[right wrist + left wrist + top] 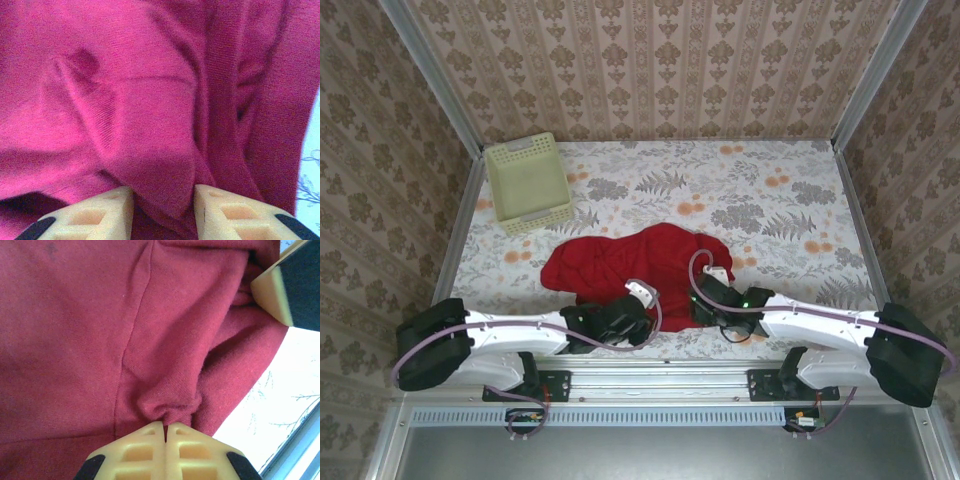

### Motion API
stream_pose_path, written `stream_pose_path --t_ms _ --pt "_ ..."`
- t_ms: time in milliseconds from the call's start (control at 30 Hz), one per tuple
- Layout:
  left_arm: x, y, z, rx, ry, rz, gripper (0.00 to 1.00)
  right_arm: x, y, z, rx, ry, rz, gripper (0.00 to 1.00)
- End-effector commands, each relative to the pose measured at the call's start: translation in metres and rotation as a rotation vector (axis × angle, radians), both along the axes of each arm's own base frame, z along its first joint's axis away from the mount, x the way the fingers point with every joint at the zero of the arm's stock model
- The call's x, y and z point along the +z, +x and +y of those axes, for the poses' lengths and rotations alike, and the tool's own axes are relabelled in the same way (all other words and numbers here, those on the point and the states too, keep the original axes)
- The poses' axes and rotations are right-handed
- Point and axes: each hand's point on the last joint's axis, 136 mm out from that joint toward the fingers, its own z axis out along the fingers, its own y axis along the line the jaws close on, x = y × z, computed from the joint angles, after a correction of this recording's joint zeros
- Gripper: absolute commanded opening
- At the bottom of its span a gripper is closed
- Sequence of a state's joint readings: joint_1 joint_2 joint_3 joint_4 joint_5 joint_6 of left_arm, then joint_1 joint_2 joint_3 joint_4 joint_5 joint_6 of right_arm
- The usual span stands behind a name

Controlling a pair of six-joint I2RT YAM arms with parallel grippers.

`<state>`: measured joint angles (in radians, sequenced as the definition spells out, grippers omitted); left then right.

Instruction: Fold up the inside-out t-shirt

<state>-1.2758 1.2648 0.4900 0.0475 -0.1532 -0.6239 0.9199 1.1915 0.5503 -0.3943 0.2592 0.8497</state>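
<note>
left claw (pixel 165 425) pressed together, pinching a fold of the red t-shirt (pixel 75 340); right claw (pixel 163 195) part spread around another fold.

Bright even light, soft blurry wrist close-ups

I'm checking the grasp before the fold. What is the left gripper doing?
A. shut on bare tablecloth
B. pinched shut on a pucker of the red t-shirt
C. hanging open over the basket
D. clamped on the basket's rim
B: in the left wrist view the left gripper has its fingers together, with a pucker of the red t-shirt nipped between them.
</note>
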Motion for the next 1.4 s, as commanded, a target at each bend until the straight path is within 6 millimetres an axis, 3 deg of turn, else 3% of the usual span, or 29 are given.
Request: stream_pose_path --t_ms 0,200,333,500,567,1167,1367 --pt "0.007 -0.004 -0.013 -0.047 -0.021 -0.006 0.0 -0.008 -0.006 -0.032 -0.103 -0.076 0.004 0.37" --pt "0.005 -0.007 -0.02 -0.073 0.0 -0.002 0.0 0.031 -0.006 -0.04 -0.057 -0.071 -0.08 0.46" --pt "0.006 -0.007 -0.022 -0.077 0.002 -0.004 0.0 0.046 -0.01 -0.019 0.029 -0.032 -0.092 0.44" --pt "0.006 -0.005 -0.022 -0.067 0.002 -0.009 0.0 0.042 -0.014 0.029 0.173 0.009 -0.085 0.38" --pt "0.007 -0.005 -0.021 -0.061 0.0 -0.011 0.0 0.036 -0.012 0.036 0.181 -0.001 -0.071 0.36" --pt "0.008 -0.004 -0.014 -0.046 0.001 -0.02 0.0 0.008 0.023 0.033 0.19 -0.32 -0.114 0.35" --pt "0.008 -0.004 -0.014 -0.043 0.004 -0.021 0.0 0.004 0.024 0.029 0.184 -0.352 -0.109 0.45"
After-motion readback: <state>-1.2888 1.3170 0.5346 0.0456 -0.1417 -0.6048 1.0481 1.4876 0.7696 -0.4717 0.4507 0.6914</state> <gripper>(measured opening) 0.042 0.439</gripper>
